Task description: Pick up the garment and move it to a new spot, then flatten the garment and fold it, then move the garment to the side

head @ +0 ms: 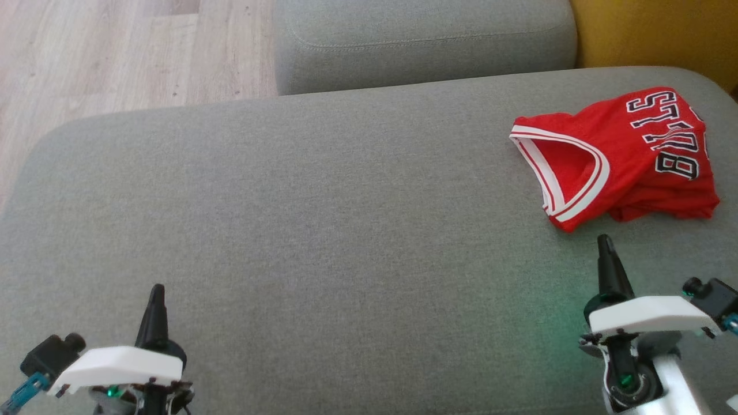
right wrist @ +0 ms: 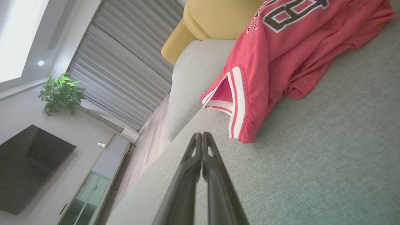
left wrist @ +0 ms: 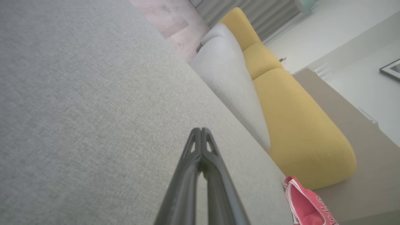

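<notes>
The garment (head: pixel 628 155) is a red basketball jersey with white trim and black lettering, lying bunched in a rough fold at the far right of the grey cushion (head: pixel 323 230). Its trimmed edge also shows in the right wrist view (right wrist: pixel 281 62) and at the lower right of the left wrist view (left wrist: pixel 304 204). My right gripper (head: pixel 604 239) is shut and empty, its tips just short of the jersey's near edge. At the lower left, my left gripper (head: pixel 157 288) is shut and empty, far from the jersey. Both pairs of fingertips (left wrist: pixel 201 131) (right wrist: pixel 202 135) are pressed together over the cushion.
A second grey cushion (head: pixel 421 40) lies beyond the far edge, with a yellow cushion (head: pixel 663 34) at the far right. Wooden floor (head: pixel 115 52) shows at the upper left. A television (right wrist: pixel 28 165), cabinet and potted plant (right wrist: pixel 61 93) stand off the cushion's left end.
</notes>
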